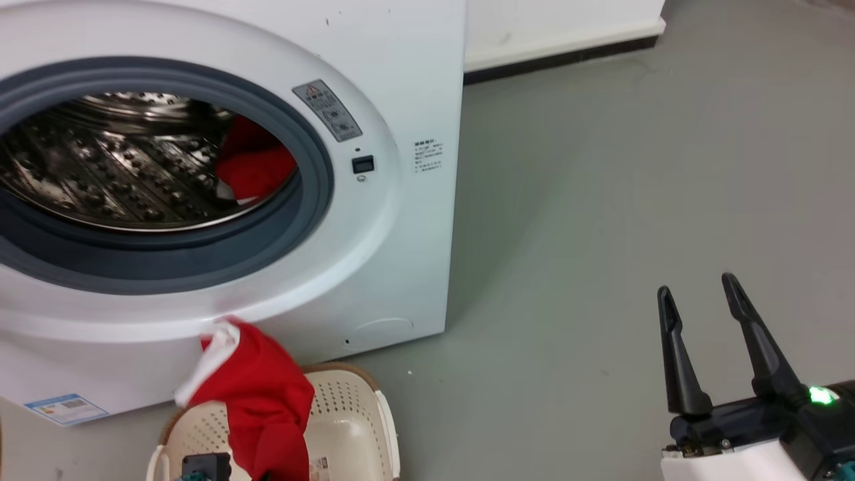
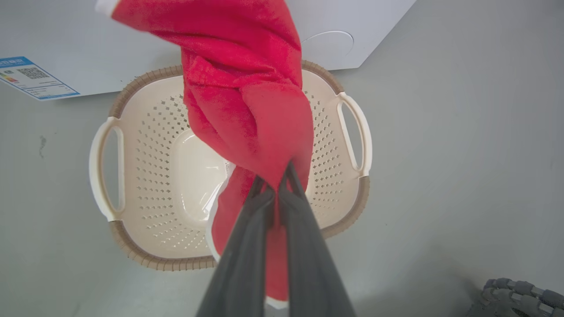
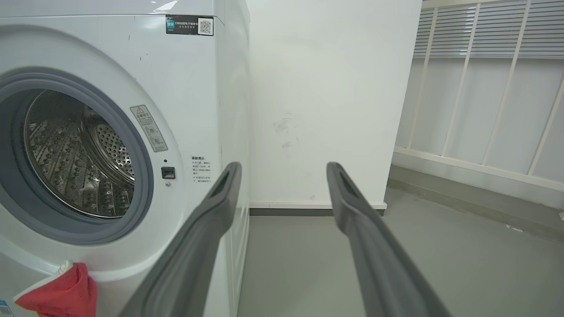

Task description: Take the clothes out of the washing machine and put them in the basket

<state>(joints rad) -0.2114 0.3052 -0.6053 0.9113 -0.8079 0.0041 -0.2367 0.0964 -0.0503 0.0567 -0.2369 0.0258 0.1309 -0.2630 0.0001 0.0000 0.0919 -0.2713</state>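
Observation:
A red garment with white trim (image 1: 260,394) hangs over the cream basket (image 1: 347,414) on the floor in front of the washing machine (image 1: 401,80). In the left wrist view my left gripper (image 2: 274,177) is shut on this red garment (image 2: 251,101), directly above the basket (image 2: 150,176). More red clothes (image 1: 257,164) lie inside the steel drum at the right of the porthole. My right gripper (image 1: 698,290) stands open over the bare floor to the right of the machine, nothing between its fingers (image 3: 220,189). A corner of the held garment (image 3: 61,293) shows in the right wrist view.
Grey floor (image 1: 601,200) stretches to the right of the machine. A white wall with a dark skirting (image 1: 561,50) runs behind. A slatted white panel (image 3: 484,88) stands at the far right. A grey ribbed wheel stands on the floor.

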